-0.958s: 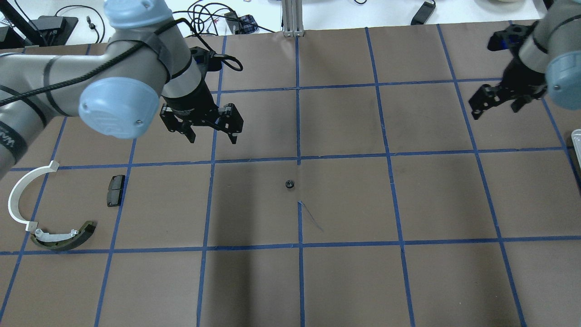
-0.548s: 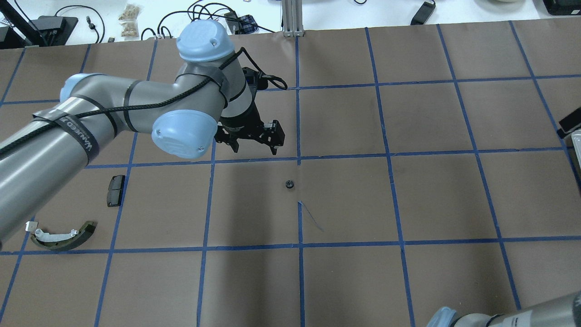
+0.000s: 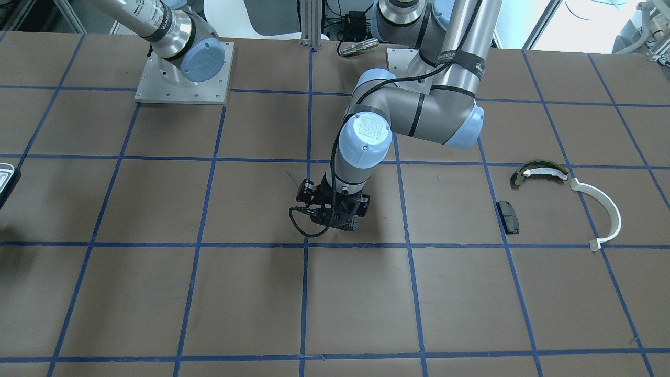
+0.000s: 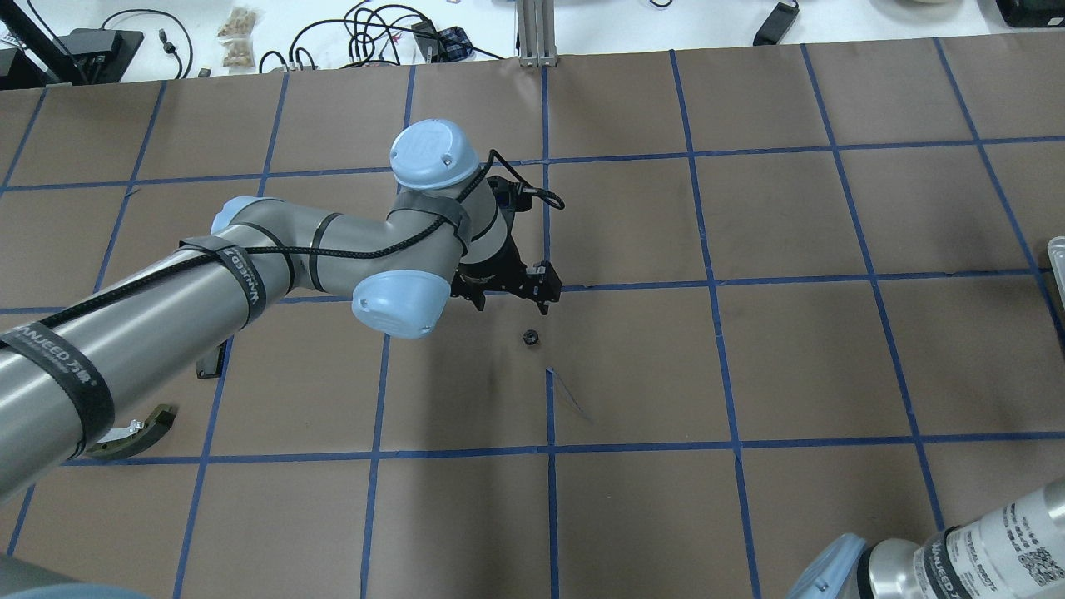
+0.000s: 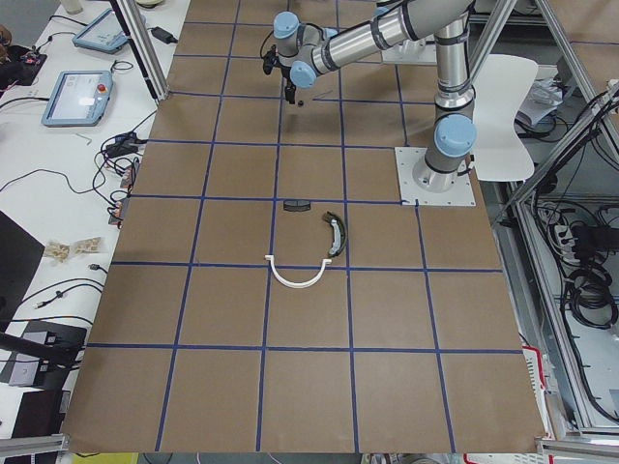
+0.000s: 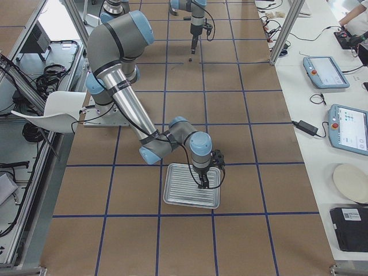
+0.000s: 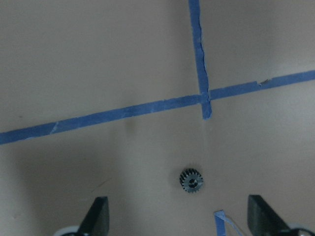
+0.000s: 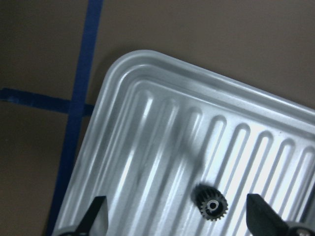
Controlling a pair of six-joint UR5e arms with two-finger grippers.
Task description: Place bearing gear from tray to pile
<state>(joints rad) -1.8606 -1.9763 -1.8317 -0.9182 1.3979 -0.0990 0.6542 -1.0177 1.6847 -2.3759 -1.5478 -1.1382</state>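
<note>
A small dark bearing gear (image 4: 531, 337) lies on the brown table at its middle. My left gripper (image 4: 512, 306) hangs open just behind it. The left wrist view shows this gear (image 7: 191, 180) between and ahead of the open fingertips (image 7: 98, 219). My right gripper (image 6: 203, 183) is open over the silvery ribbed tray (image 6: 178, 198). A second gear (image 8: 212, 205) lies in the tray (image 8: 147, 147) between the open fingers. The pile is a white arc (image 3: 607, 209), an olive shoe (image 3: 539, 172) and a black pad (image 3: 509, 217).
Blue tape lines grid the brown table cover. Cables, tablets and boxes lie on the white bench beyond the table's far edge (image 4: 250, 33). The left arm's elbow (image 4: 391, 299) reaches over the table's left half and hides part of the pile in the overhead view.
My left arm has swung right and down, so its open gripper now hangs near the gear. My right gripper has left the overhead view's upper right.
</note>
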